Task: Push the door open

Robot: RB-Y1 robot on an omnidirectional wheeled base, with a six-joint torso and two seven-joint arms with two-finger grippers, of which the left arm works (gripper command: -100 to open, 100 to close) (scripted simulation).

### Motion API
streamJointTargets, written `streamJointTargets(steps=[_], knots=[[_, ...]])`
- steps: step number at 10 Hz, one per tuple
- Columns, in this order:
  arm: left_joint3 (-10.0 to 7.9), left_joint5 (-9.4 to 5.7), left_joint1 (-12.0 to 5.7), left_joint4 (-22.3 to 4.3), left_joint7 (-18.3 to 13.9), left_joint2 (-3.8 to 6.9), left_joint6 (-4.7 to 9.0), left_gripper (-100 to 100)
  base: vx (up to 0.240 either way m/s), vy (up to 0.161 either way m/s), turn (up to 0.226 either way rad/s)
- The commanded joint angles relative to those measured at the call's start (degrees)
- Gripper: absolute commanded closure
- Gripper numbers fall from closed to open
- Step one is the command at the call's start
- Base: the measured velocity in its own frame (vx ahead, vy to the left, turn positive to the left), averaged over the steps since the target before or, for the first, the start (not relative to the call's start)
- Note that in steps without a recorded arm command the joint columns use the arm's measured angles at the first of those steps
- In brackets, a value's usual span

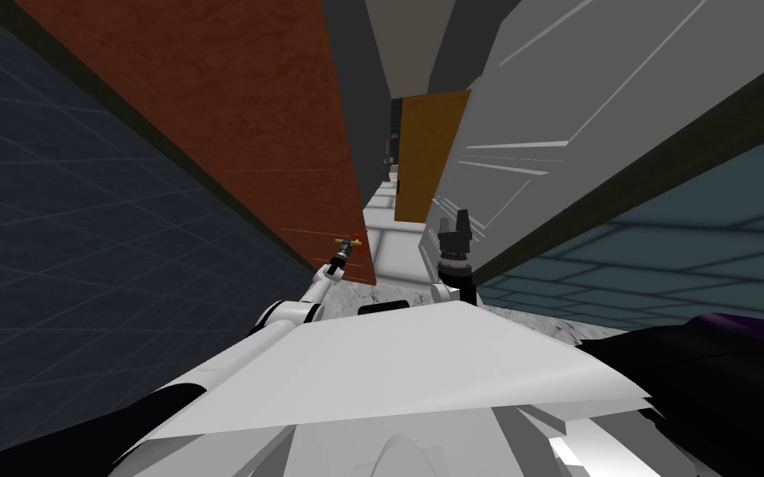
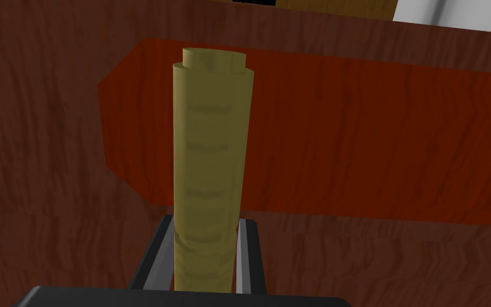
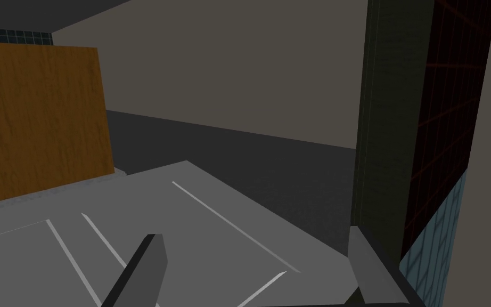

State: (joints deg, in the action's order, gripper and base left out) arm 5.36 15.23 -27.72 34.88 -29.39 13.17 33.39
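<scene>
A reddish-brown wood-grain door (image 1: 231, 108) runs along my left side. Its yellowish brass lever handle (image 1: 350, 242) sticks out near the door's free edge. My left gripper (image 1: 344, 247) is at that handle. In the left wrist view the handle (image 2: 212, 133) rises between the two fingers, which press its sides: the left gripper (image 2: 206, 221) is shut on it, close against the door (image 2: 52, 106). My right gripper (image 1: 454, 217) hovers beside a grey panelled door (image 1: 587, 99) on the right, and its fingers stand wide apart and hold nothing (image 3: 256, 234).
A narrow gap with a pale tiled floor (image 1: 389, 240) lies between the reddish door and the grey panelled door (image 3: 196, 213). An orange-brown door (image 1: 426, 157) stands further ahead. Dark tiled walls (image 1: 57, 232) flank both sides.
</scene>
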Motion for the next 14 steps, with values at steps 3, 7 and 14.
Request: streamJointTargets(steps=[3, 7, 14], knots=[[-1.58, -0.85, -0.13, -0.18, 1.21, 0.29, -0.2, 100, 0.148, -0.068, 0.029], [-3.5, -1.92, 0.05, -0.42, 2.75, 0.56, -0.65, 100, 0.147, -0.082, 0.02], [-7.07, -3.9, 0.37, -0.88, 5.6, 1.08, -1.49, 100, 0.147, -0.108, 0.049]])
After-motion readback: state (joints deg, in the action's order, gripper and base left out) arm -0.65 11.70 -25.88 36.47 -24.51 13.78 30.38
